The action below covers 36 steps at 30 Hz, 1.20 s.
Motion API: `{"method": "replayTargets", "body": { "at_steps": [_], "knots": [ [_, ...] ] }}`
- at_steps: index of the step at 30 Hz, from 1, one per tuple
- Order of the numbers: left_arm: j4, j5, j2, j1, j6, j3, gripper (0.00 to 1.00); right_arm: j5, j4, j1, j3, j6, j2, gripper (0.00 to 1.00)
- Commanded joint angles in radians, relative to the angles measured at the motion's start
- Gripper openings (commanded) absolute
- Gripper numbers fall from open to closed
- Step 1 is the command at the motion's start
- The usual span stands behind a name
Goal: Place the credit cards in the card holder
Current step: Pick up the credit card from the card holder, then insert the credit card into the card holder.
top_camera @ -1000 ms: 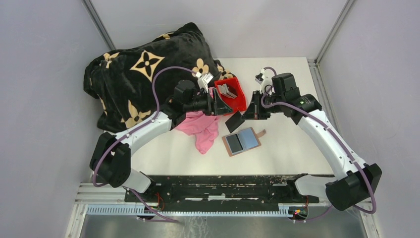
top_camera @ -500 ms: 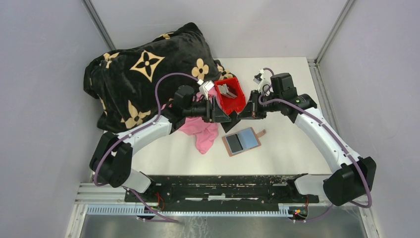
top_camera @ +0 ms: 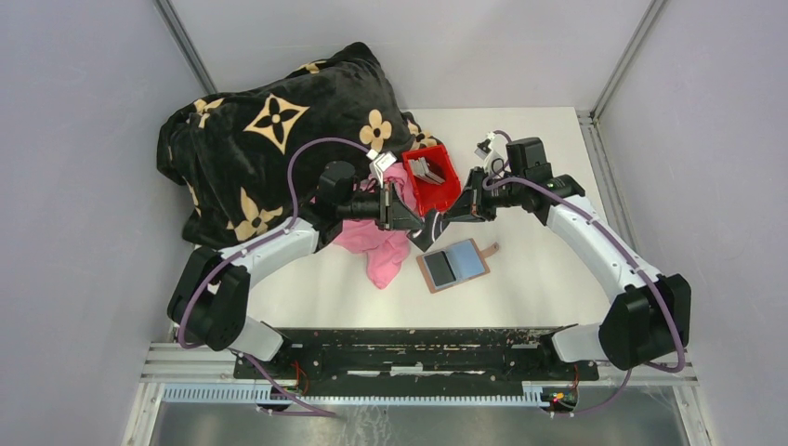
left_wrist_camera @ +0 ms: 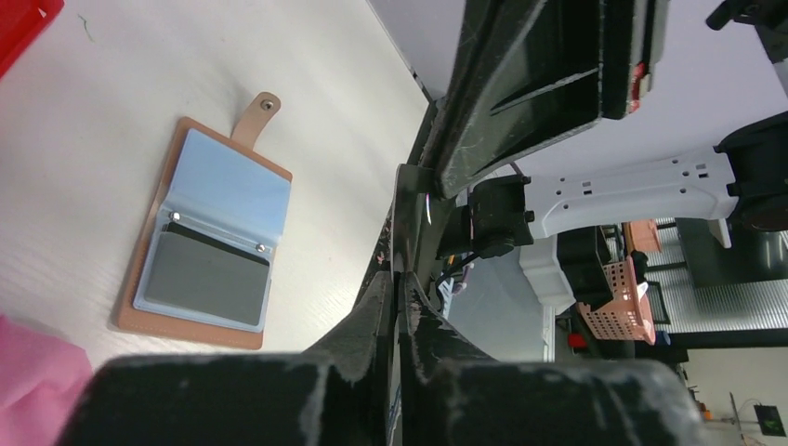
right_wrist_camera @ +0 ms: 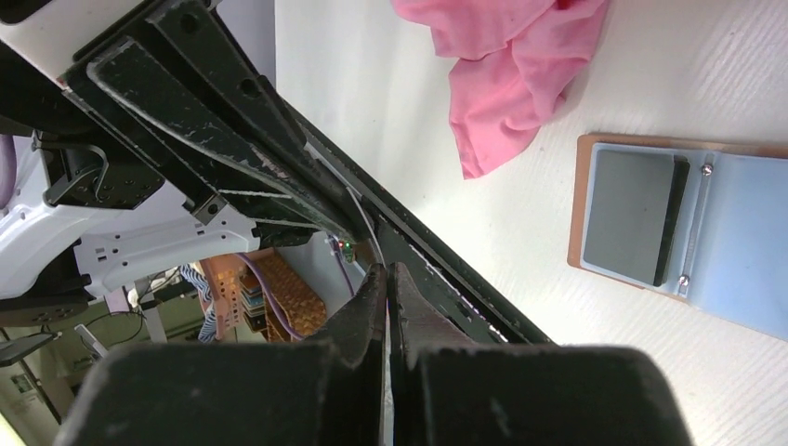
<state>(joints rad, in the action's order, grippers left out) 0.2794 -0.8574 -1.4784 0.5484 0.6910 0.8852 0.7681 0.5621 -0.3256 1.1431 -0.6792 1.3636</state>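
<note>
Just behind the card holder (top_camera: 453, 266): left claw (top_camera: 418, 221) and right claw (top_camera: 448, 216) meet tip to tip above the tabletop (top_camera: 539, 279), with one dark card (top_camera: 431, 232) between them.
Left claw: pinched almost shut on one edge of the dark card, which shows edge-on in its wrist view.
Right claw: fully closed on the opposite edge of the same card.
Card holder: lies open and flat, snap tab at its far right side. One pocket holds a dark card; the light blue sleeve beside it looks free.
Other cards (top_camera: 426, 170): stacked in the red bin (top_camera: 452, 193), behind the card holder.
Risk, double grip: if either arm pulls while both claws clamp, the card may bend or twist out of one grip.
Risk, release: if the right claw lets go before the left grip is firm, the card probably drops beside the card holder.
Risk, holder: nothing pins it, so pushing a card in could slide it.
Room: bare tabletop right of and in front of the card holder. The pink cloth (top_camera: 383, 249) is close on its left and the bin close behind.
</note>
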Motion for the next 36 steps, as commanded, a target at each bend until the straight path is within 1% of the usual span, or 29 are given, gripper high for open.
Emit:
{"method": "replayTargets", "body": {
  "at_steps": [1,4,6,10,13,15,17,19,21,22,25,28,29,33,36],
  "knots": [
    [0.096,-0.075,0.016,-0.005,0.054,-0.020,0.03,0.051,-0.103,0.006,-0.005,-0.040,0.008,0.01],
    [0.138,-0.083,0.001,-0.006,0.089,-0.035,0.03,0.054,-0.108,0.008,-0.005,-0.041,0.013,0.02],
    [0.144,-0.059,-0.002,-0.007,0.093,-0.054,0.03,0.044,-0.097,0.014,0.000,-0.038,0.012,0.16],
    [0.195,0.019,0.021,-0.004,0.125,-0.113,0.03,0.020,-0.063,0.019,0.009,-0.017,0.012,0.30],
    [0.197,0.134,0.062,0.000,0.144,-0.168,0.03,-0.036,-0.026,0.022,0.014,0.003,0.004,0.41],
    [0.198,0.233,0.096,0.016,0.168,-0.207,0.03,-0.102,0.005,0.025,0.016,0.026,-0.013,0.46],
    [0.189,0.353,0.130,0.053,0.195,-0.244,0.03,-0.237,0.056,0.025,0.021,0.062,-0.037,0.47],
    [0.149,0.515,0.152,0.131,0.216,-0.263,0.03,-0.374,0.111,0.025,0.020,0.098,-0.059,0.48],
    [0.135,0.662,0.148,0.224,0.242,-0.268,0.03,-0.519,0.163,0.025,0.012,0.115,-0.077,0.46],
    [0.137,0.731,0.134,0.265,0.264,-0.267,0.03,-0.582,0.177,0.024,0.001,0.116,-0.085,0.43],
    [0.162,0.879,0.060,0.377,0.343,-0.248,0.03,-0.714,0.203,0.025,-0.044,0.098,-0.084,0.27],
    [0.168,1.031,-0.011,0.467,0.418,-0.219,0.03,-0.765,0.206,0.025,-0.085,0.065,-0.058,0.06],
    [0.162,1.102,-0.023,0.489,0.436,-0.211,0.03,-0.778,0.202,0.025,-0.096,0.053,-0.047,0.01],
    [0.133,1.299,-0.038,0.539,0.515,-0.213,0.03,-0.783,0.155,0.025,-0.140,0.000,-0.022,0.01],
    [0.147,1.397,-0.045,0.558,0.567,-0.227,0.03,-0.779,0.134,0.023,-0.155,-0.030,0.011,0.01]
  ]
}}
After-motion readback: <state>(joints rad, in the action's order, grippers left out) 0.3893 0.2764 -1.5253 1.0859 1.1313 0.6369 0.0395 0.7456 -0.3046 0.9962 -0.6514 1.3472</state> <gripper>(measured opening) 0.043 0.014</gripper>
